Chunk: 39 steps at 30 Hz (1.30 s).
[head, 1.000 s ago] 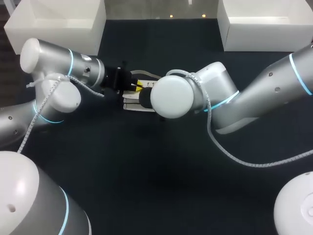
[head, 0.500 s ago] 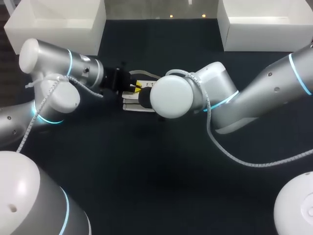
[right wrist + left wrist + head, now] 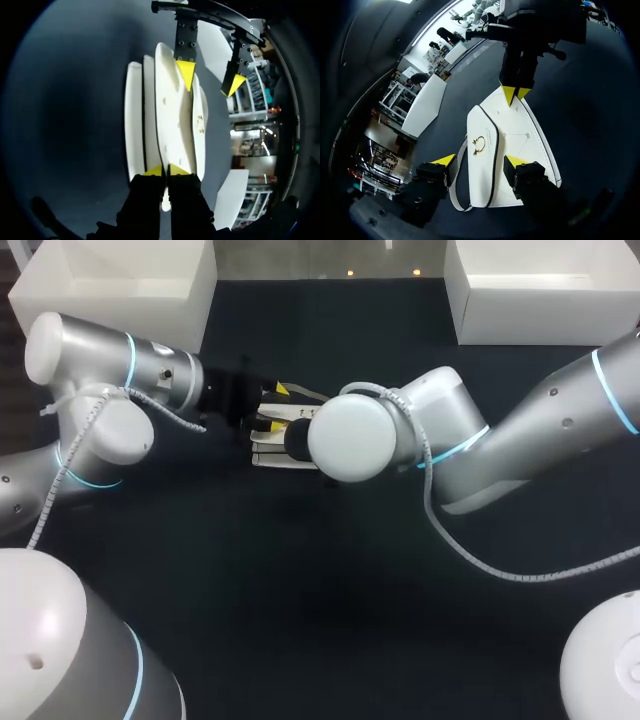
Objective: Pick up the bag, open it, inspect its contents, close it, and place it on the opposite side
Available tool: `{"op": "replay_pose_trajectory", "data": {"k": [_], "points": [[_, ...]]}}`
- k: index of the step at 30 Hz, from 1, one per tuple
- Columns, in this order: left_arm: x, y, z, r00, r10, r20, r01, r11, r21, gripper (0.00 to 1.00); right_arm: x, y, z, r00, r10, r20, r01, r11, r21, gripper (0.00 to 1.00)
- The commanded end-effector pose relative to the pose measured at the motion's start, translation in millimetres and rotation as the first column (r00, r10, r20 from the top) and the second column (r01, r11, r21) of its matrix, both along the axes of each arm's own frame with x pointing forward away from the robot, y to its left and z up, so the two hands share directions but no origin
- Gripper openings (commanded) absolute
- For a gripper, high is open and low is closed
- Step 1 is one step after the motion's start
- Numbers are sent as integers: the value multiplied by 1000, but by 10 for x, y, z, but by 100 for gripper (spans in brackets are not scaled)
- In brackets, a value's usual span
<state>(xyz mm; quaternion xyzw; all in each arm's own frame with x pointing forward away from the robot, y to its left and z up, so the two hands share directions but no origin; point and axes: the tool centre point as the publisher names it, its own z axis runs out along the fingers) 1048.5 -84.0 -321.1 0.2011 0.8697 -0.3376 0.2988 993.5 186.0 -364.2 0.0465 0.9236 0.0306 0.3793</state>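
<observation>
Jaws of the left gripper (image 3: 480,161) have just spread wide, straddling the white handbag (image 3: 520,135) on the table (image 3: 300,590); the right gripper (image 3: 165,171) stays pinched shut on its far edge. Releasing that edge seems the next step.

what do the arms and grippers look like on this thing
The left arm and right arm are silver-grey tubes with rounded white joint caps and thin glowing cyan rings. A white cable loops loosely along each. The left gripper and right gripper are black and blocky, each with two fingers ending in bright yellow wedge tips.
</observation>
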Motion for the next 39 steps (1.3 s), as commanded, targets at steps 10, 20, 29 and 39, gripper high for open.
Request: {"op": "replay_pose_trajectory", "data": {"k": [10, 20, 29, 39], "points": [[-138, 168, 245, 996, 24, -85, -21, 999, 32, 99, -110, -23, 194, 998, 23, -55, -22, 999, 32, 100], [-186, 341, 392, 978, 82, -193, -72, 996, 59, 100, -143, -98, 657, 968, 71, -239, -64, 997, 39, 100], [-221, 481, 441, 917, 181, -355, -131, 978, 160, 100, -104, -112, 871, 922, 110, -372, -83, 993, 87, 100], [-230, 536, 453, 804, 282, -523, -180, 954, 239, 100, -75, -198, 1022, 876, 24, -481, 15, 997, 77, 100]]}}
